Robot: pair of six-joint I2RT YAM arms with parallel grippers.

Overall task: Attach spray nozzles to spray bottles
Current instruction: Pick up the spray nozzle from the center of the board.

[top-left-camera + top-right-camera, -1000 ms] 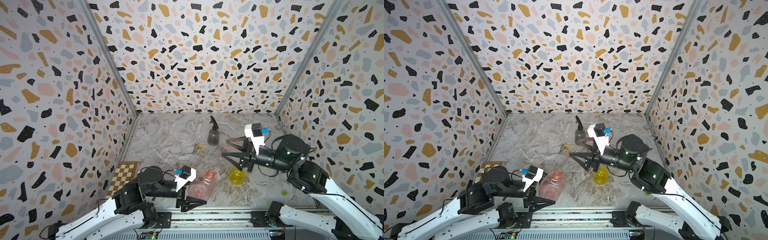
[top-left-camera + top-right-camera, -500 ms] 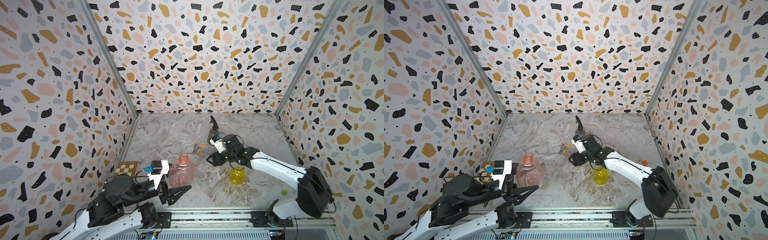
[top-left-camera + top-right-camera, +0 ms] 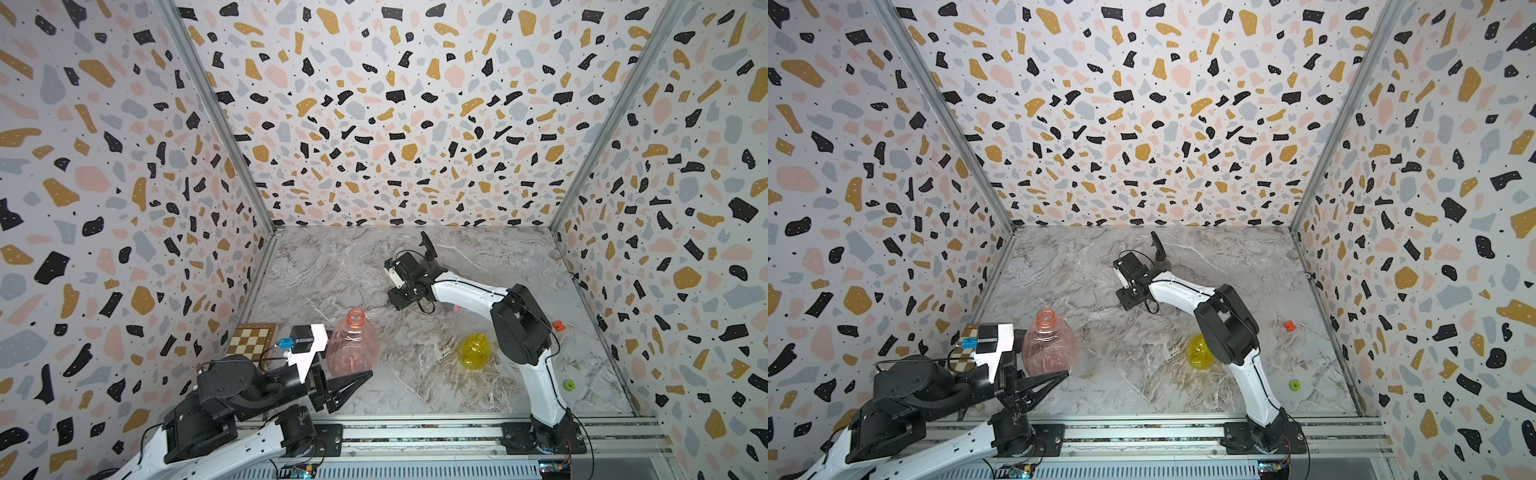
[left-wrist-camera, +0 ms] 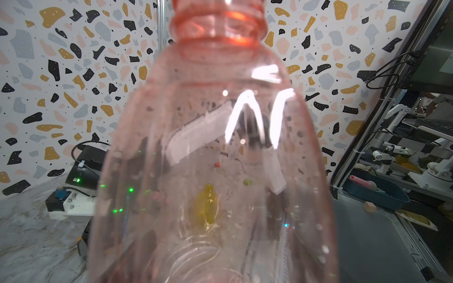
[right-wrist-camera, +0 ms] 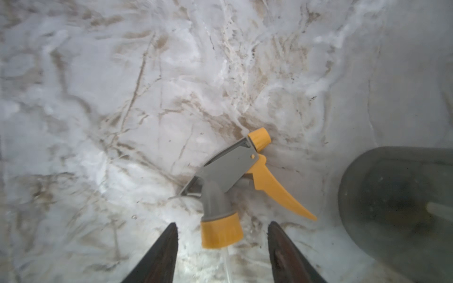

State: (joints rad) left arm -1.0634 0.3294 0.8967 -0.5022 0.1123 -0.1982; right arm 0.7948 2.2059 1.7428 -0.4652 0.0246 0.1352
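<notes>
At far left, a small chessboard lies on the marbled desk, close to the terrazzo-patterned wall. Just beside it, the left end effector reaches in level from the front rail and is clamped on the pink bottle, low on its body. Only the near finger shows in both top views; the far one is hidden behind the plastic. The pink bottle is held upright in the air, well above the desk's front left, with its threaded neck bare, and it fills the left wrist view.

Near the desk's middle, the right arm stretches toward the back wall. The right end effector points down at the orange nozzle, which lies on its side on the desk. Its fingers stand apart, one on each side of the nozzle's orange collar, with a gap on both sides. The thin dip tube runs back between them. Near the nozzle stands the grey bottle, blurred. In both top views a black nozzle rises just behind the right wrist; what it sits on is mostly hidden by the arm.

Further right and nearer the front, the yellow bottle stands upright with its neck bare, just beside the right arm. Toward the right wall lie an orange piece and a green ring, apart from each other.
</notes>
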